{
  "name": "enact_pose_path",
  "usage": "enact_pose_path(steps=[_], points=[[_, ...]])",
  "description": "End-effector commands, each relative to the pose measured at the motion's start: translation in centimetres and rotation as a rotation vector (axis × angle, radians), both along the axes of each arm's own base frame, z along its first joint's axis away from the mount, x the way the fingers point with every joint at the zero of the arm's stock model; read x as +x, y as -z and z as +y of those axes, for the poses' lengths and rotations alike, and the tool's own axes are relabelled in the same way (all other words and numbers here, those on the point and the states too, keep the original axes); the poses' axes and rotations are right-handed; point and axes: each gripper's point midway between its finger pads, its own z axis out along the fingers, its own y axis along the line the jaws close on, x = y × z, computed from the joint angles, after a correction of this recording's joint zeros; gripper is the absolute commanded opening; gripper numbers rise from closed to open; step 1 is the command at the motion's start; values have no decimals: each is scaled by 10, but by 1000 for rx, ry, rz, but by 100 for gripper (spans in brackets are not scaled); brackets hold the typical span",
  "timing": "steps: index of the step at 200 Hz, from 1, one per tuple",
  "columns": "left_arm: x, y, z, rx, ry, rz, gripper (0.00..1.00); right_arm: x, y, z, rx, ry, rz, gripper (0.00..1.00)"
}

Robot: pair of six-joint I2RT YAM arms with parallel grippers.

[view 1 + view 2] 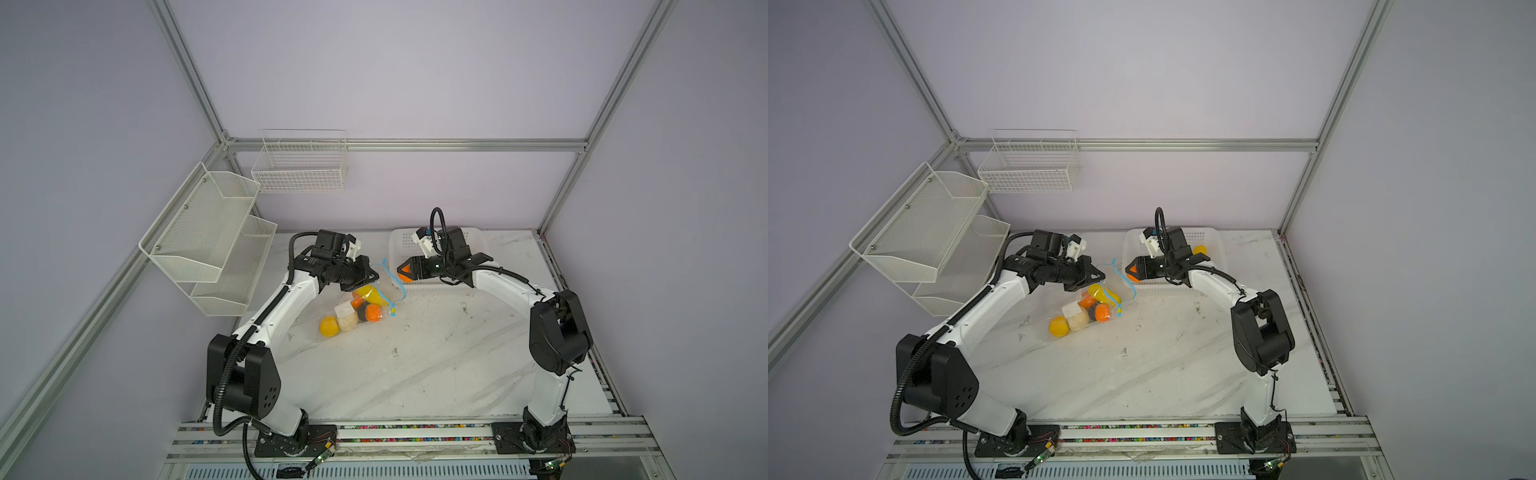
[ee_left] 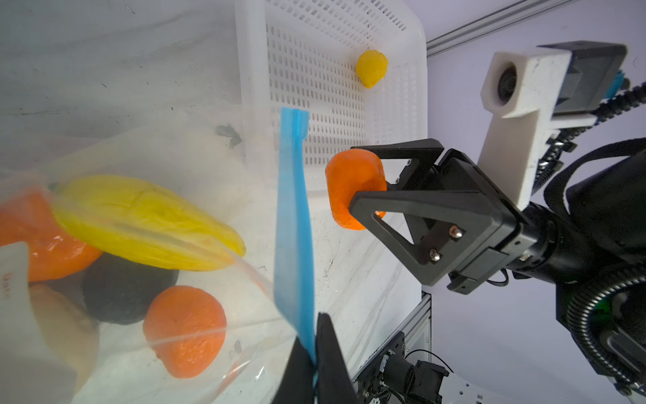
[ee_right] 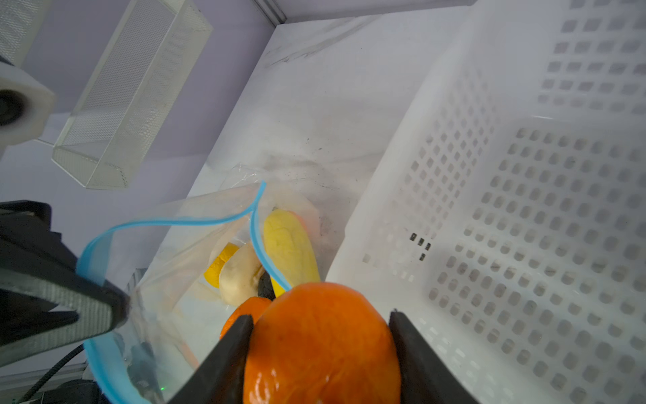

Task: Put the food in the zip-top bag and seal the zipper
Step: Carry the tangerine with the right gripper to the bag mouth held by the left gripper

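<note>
Zip-top bag (image 2: 209, 164): lies on the marbled table (image 1: 415, 374), mouth gaping, with a long yellow piece (image 2: 146, 224), orange balls (image 2: 185, 328), a black lump (image 2: 122, 290), a cream ball (image 1: 347, 321) and a yellow round (image 1: 328, 326) inside.
Left gripper (image 2: 315, 353): pinched tight on the blue zipper (image 2: 292, 210), holding one lip up.
Right gripper (image 3: 321, 321): clamped on an orange fruit (image 3: 321, 349) near the bag's mouth.
White basket (image 2: 251, 70): behind, holding one yellow fruit (image 2: 371, 67).

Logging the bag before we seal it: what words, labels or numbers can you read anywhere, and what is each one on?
"Dat": red print on the white label patch of the zip-top bag; the rest runs off the edge of the left wrist view.
Small white mark on the left arm: too small to read.
No other text shows.
</note>
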Motion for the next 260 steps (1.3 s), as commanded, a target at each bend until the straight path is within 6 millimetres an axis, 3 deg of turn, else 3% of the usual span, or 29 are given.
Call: enact_pose_path(steps=[1, 36, 132, 260], points=[[-3, -19, -1, -35, 7, -50, 0, -14, -29, 13, 61, -54, -51, 58], [-3, -21, -2, -37, 8, -53, 0, -24, -32, 25, 78, -85, -52, 58], [-4, -25, -3, -40, 7, -60, 0, -46, -15, 54, 75, -158, -12, 57], [-10, -35, -4, -50, 10, -81, 0, -46, 2, 69, 89, -190, 20, 57]])
